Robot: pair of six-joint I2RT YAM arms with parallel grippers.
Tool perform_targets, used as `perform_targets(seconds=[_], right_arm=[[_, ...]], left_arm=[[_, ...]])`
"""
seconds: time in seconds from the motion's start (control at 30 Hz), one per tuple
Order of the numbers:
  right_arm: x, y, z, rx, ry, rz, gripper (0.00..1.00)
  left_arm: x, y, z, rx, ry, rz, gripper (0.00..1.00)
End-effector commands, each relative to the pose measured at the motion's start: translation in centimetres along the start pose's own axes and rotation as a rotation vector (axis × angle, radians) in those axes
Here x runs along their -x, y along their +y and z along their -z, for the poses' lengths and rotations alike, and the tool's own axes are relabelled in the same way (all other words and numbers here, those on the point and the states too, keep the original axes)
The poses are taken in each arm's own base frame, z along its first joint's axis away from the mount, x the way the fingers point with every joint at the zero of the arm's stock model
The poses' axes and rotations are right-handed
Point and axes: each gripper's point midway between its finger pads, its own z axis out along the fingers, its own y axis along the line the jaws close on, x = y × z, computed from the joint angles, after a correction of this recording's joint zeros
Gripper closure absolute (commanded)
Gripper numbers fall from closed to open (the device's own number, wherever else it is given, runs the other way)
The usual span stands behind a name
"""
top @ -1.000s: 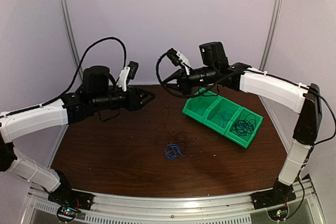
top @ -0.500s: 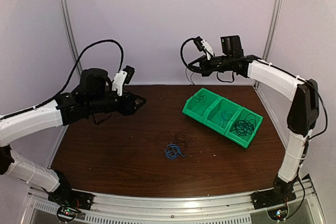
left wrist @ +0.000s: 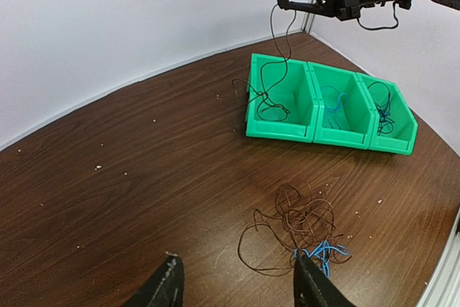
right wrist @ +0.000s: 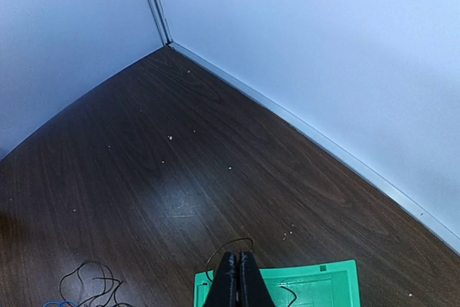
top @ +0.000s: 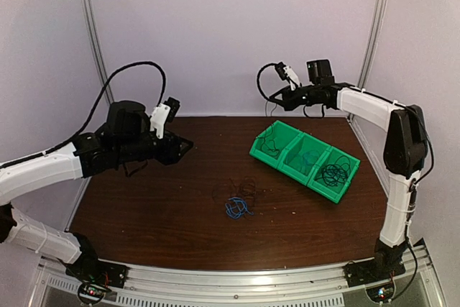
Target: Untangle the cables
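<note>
One black cable (left wrist: pixel 274 26) pinched by right hand (left wrist: pixel 280 3), dangling into bin (left wrist: pixel 280 132), left hand (left wrist: pixel 236 264) apart

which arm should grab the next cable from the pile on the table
Left. The left gripper is open, empty, facing the tangle; the right gripper is shut on a thin cable hanging into the green bin.

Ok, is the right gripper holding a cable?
Yes, a thin black cable hangs from the right gripper's shut tips into the green bin.
</note>
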Motion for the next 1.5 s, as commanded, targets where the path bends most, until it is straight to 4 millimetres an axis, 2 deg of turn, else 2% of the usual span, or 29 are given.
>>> perform_targets(seconds=[0.0, 0.1, 0.2, 0.43, 0.67, 0.9, 1.17, 1.3, 1.47], right_arm=[[1.8, -0.6, 2.4, -0.018, -0.051, 0.019, 1.00], [3.5, -0.9, 4.4, -0.039, -0.097, 0.032, 1.00], [4.1, -1.7, 5.8, -0.066, -0.112, 0.037, 1.00], [2.2, -3.3, 6.6, -0.089, -0.097, 0.001, 1.00], [-2.0, -3.9, 4.0, -0.046, -0.005, -0.060, 1.00], [-6.8, -3.5, 0.6, -0.011, 0.103, -0.100, 1.00], [-11.3, -4.7, -3.1, -0.089, 0.231, -0.105, 1.00], [-13.2, -5.7, -4.0, -0.149, 0.289, -0.109, 1.00], [-13.9, -7.3, -3.8, -0.245, 0.333, -0.097, 1.00]], left_arm=[[0.1, 0.9, 0.2, 0.031, -0.020, -0.019, 0.47], [0.0, 1.2, 0.2, 0.038, -0.020, -0.016, 0.47], [0.1, 1.4, 0.1, 0.041, -0.022, -0.016, 0.47], [-0.3, 1.6, -0.1, 0.045, -0.011, -0.018, 0.47], [-0.7, 1.9, -0.4, 0.053, 0.001, -0.024, 0.47], [-1.7, 2.6, -0.7, 0.074, 0.011, -0.021, 0.47], [-2.7, 3.4, -1.4, 0.084, 0.028, -0.024, 0.47], [-3.5, 4.0, -1.9, 0.089, 0.049, -0.025, 0.47], [-3.6, 4.1, -2.2, 0.081, 0.055, -0.025, 0.47]])
